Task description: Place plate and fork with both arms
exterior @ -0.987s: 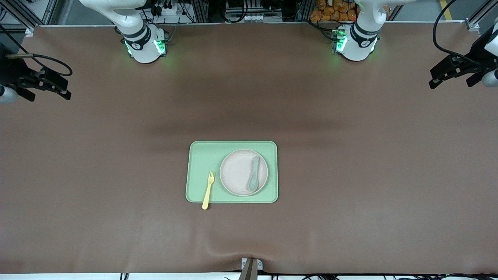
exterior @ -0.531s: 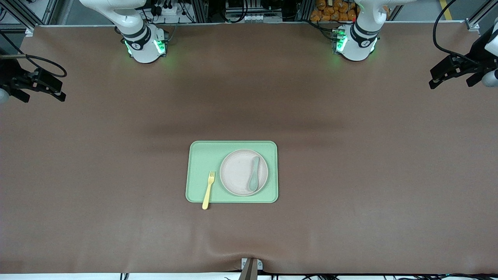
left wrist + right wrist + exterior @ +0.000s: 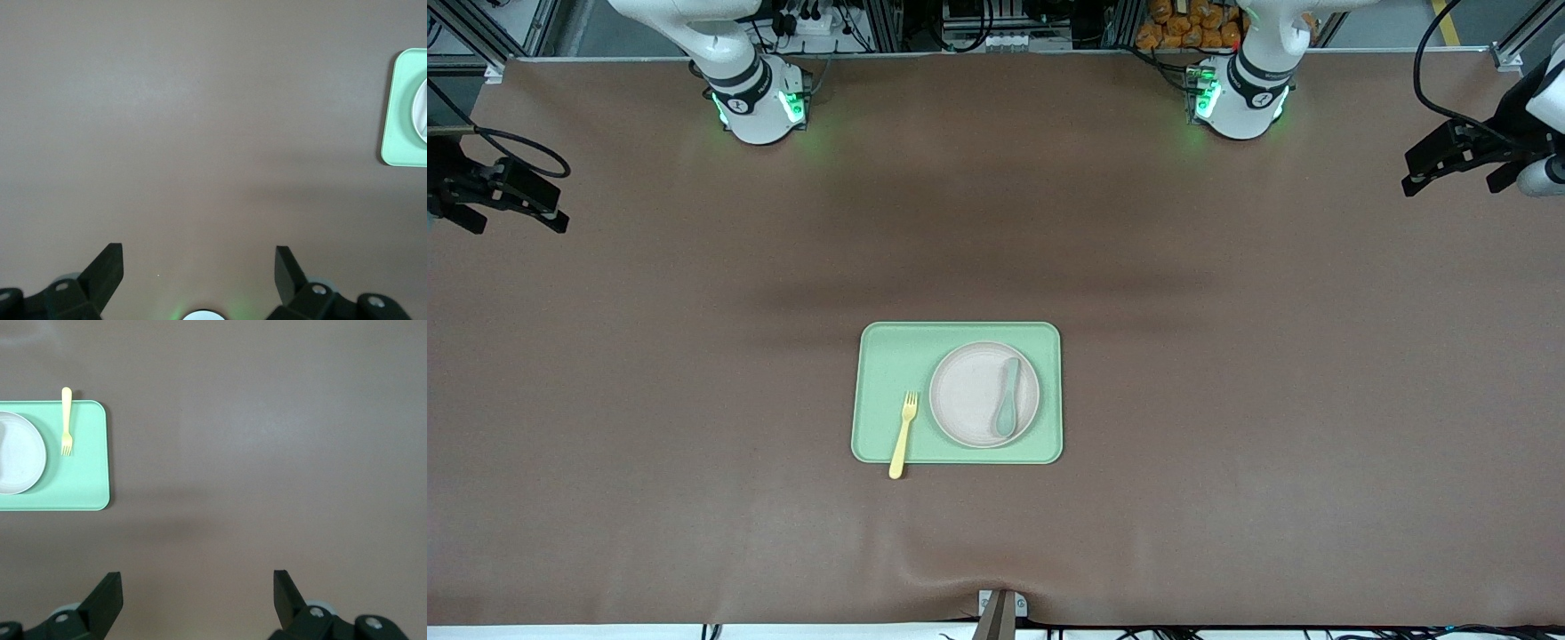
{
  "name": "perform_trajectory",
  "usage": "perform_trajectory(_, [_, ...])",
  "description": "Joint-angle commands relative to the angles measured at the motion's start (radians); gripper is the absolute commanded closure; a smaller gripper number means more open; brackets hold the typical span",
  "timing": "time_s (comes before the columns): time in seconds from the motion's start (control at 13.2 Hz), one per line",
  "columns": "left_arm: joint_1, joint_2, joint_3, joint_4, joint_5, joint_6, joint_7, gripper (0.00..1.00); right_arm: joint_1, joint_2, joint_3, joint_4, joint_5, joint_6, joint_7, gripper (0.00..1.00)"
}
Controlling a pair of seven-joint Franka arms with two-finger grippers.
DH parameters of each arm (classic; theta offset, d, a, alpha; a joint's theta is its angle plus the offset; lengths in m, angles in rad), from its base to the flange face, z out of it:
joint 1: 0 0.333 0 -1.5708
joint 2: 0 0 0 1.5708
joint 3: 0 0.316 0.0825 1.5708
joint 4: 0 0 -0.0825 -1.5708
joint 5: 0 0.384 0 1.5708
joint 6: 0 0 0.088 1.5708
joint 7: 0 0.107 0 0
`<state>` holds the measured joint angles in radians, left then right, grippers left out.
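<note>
Green tray [image 3: 889, 356] with one plate [image 3: 969, 396], one fork [image 3: 903, 436], one spoon [image 3: 1007, 398]; left claw [image 3: 198, 267], right claw [image 3: 197, 590] both parted, empty.

High front camera faces the bases — wrist views (downward) share the tray [image 3: 889, 356].

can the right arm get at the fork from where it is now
Probably yes. The right gripper hangs open over bare table at the right arm's end, and the fork lies on the tray edge toward that end, its handle overhanging. The plate sits beside it, not in the way.
</note>
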<state>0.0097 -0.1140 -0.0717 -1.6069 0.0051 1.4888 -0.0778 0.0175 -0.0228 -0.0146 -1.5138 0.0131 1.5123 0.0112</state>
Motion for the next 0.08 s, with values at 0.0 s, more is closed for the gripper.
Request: perform_trajectory(0.0, [0.009, 0.008, -0.002, 0.039, -0.001, -0.018, 0.024, 0.00, 0.006, -0.005, -0.005, 0.001, -0.002, 0.000, -0.010, 0.00])
